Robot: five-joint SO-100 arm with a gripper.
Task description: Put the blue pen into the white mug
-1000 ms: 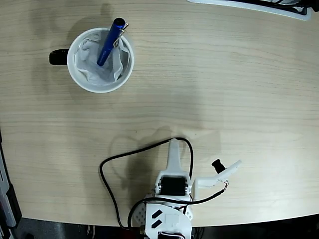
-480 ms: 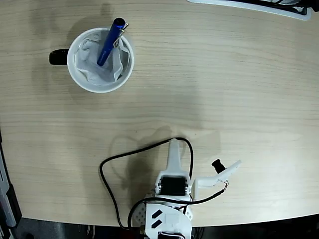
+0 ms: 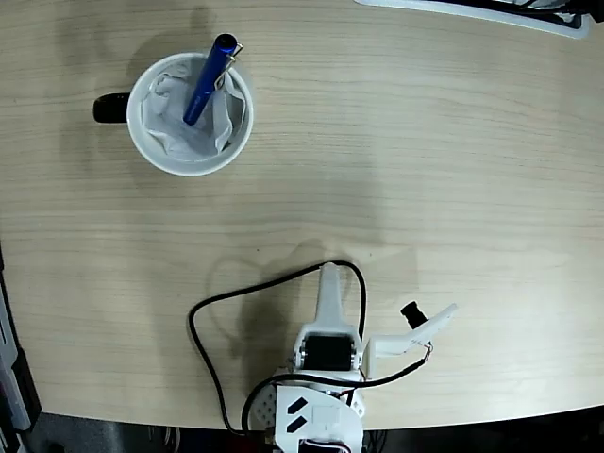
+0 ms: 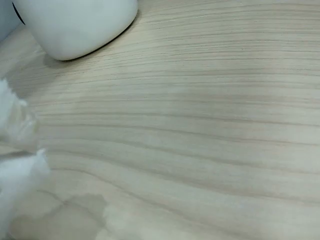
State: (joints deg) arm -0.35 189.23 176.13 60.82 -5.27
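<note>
The blue pen (image 3: 207,81) stands slanted inside the white mug (image 3: 151,142) at the upper left of the fixed view. Its lower end rests in the crumpled white paper lining and its clip end leans over the far rim. The mug's black handle (image 3: 110,108) points left. My gripper (image 3: 330,279) is far from the mug, folded back near the table's front edge, shut and holding nothing. In the wrist view the mug's white side (image 4: 80,22) shows at the top left, and my blurred white fingertips (image 4: 22,175) sit at the left edge.
A black cable (image 3: 215,304) loops over the table beside the arm's base (image 3: 316,415). A white-edged object (image 3: 472,11) lies along the top right border. A dark object (image 3: 11,368) runs down the left edge. Light wood tabletop (image 3: 425,170) spans the area between mug and arm.
</note>
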